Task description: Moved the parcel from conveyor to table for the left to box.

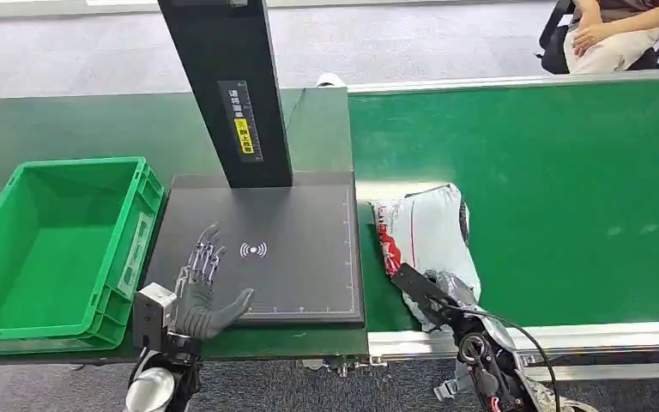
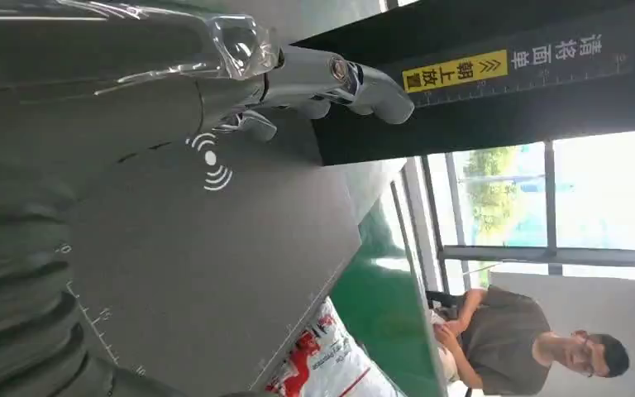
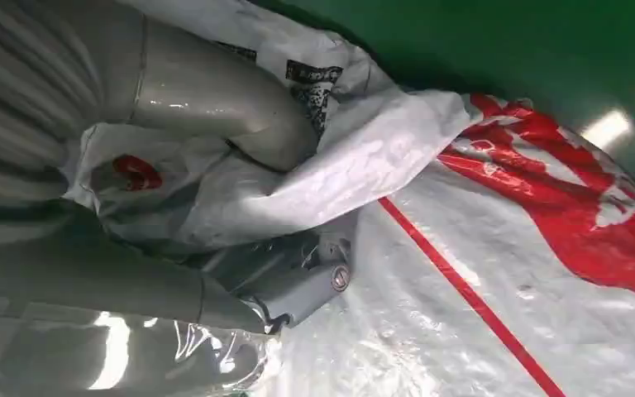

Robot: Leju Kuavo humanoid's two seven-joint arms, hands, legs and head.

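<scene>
The parcel [image 1: 425,233] is a white plastic bag with red print. It lies on the green conveyor belt [image 1: 549,197], at the belt's left end beside the black scanner pad [image 1: 292,249]. My right hand [image 1: 448,290] grips the parcel's near end. In the right wrist view my right hand [image 3: 281,285] pinches a bunched fold of the parcel [image 3: 513,248] between its thumb [image 3: 215,103] and fingers. My left hand [image 1: 202,287] lies flat over the near left corner of the pad, fingers spread and holding nothing. The left wrist view shows my left hand [image 2: 132,91] above the pad [image 2: 215,248], with the parcel [image 2: 322,368] past the pad's edge.
An empty green crate [image 1: 133,232] stands left of the pad on the dark table [image 1: 60,129]. A black post [image 1: 223,86] with a yellow label rises from the pad's far side. A person [image 1: 609,30] sits beyond the belt's far right.
</scene>
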